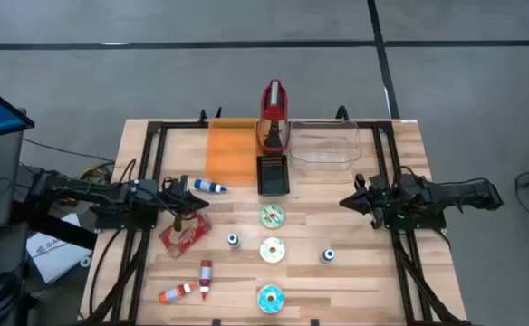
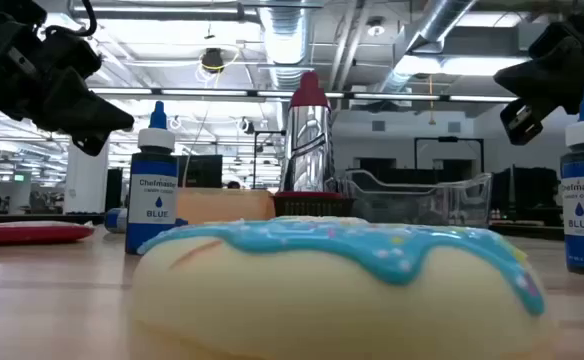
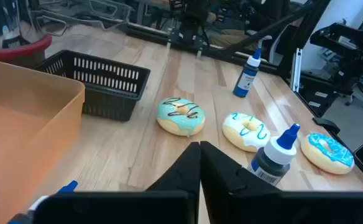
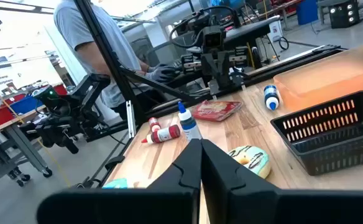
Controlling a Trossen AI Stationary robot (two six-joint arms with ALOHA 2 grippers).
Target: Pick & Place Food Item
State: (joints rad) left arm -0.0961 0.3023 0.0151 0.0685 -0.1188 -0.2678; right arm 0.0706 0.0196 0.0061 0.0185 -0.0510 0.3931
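The red snack packet (image 1: 183, 234) lies flat on the wooden table (image 1: 355, 281) near its left side. In the high view its long axis runs on a diagonal, one corner toward the left arm and the opposite corner toward the row of doughnuts. The left gripper (image 1: 188, 201) hangs just above the packet's far end and covers part of it, so the packet's full outline cannot be made out. Its fingers (image 3: 194, 171) are pressed together with nothing between them. In the low view the packet (image 2: 32, 232) shows edge-on as a long, flat red shape on the left. In the right wrist view the packet (image 4: 217, 110) lies across the table, its print too small to read. The right gripper (image 1: 348, 201) waits over the table's right side, fingers (image 4: 197, 165) clenched on nothing.
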